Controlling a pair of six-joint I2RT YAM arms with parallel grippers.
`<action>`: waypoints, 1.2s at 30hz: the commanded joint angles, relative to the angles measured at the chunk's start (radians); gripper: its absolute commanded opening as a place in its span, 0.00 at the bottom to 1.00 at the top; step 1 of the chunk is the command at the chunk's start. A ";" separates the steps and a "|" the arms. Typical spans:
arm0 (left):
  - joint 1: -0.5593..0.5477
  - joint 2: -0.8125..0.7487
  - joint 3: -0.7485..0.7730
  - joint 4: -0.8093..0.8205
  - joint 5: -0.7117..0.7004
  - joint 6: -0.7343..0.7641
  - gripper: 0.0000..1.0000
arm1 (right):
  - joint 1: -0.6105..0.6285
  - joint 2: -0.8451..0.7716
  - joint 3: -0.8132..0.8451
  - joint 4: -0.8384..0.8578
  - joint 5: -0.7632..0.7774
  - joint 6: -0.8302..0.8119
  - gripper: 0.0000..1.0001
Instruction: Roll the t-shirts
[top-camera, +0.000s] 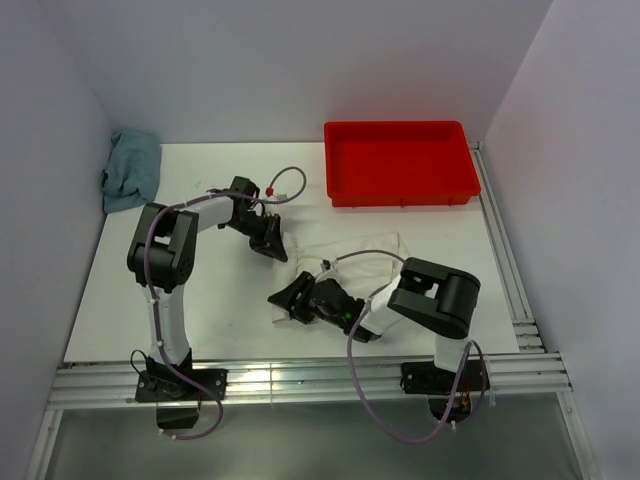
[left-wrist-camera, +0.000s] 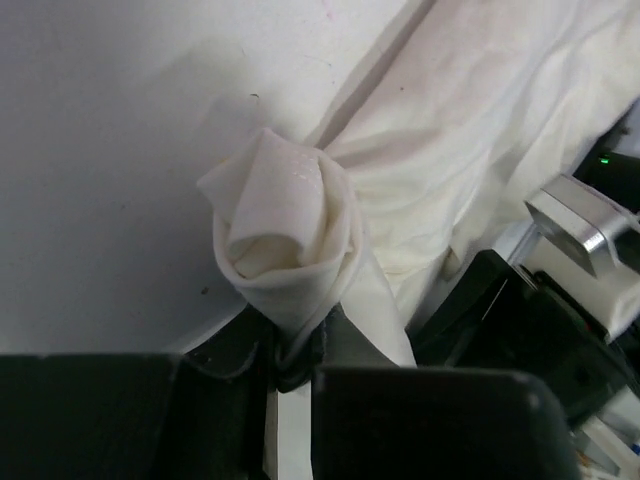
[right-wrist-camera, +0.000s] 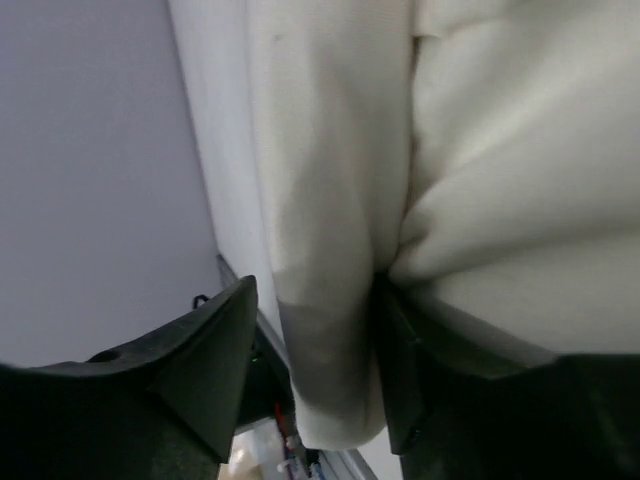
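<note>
T-shirt on table, near red tray

Soft, even light falls from above on my white table. Shadows under my arms are faint, and a small glare sits on the near rail. The overhead view is sharp. At my left wrist the t-shirt is bright and crisp, my left fingers dark and blurred. My right fingers stand in dim, soft-focus shade.

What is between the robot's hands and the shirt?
Nothing visible. The left gripper pinches a rolled corner of the shirt, and a fold of it sits inside the right gripper.
</note>
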 joint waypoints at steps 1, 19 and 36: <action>-0.030 -0.027 0.033 -0.018 -0.273 0.013 0.00 | 0.034 -0.043 0.078 -0.506 -0.002 -0.113 0.62; -0.080 -0.007 0.133 -0.150 -0.569 -0.020 0.00 | 0.141 -0.218 0.415 -1.398 0.287 -0.176 0.77; -0.123 0.008 0.189 -0.220 -0.640 -0.020 0.00 | 0.143 -0.078 0.865 -1.668 0.476 -0.366 0.79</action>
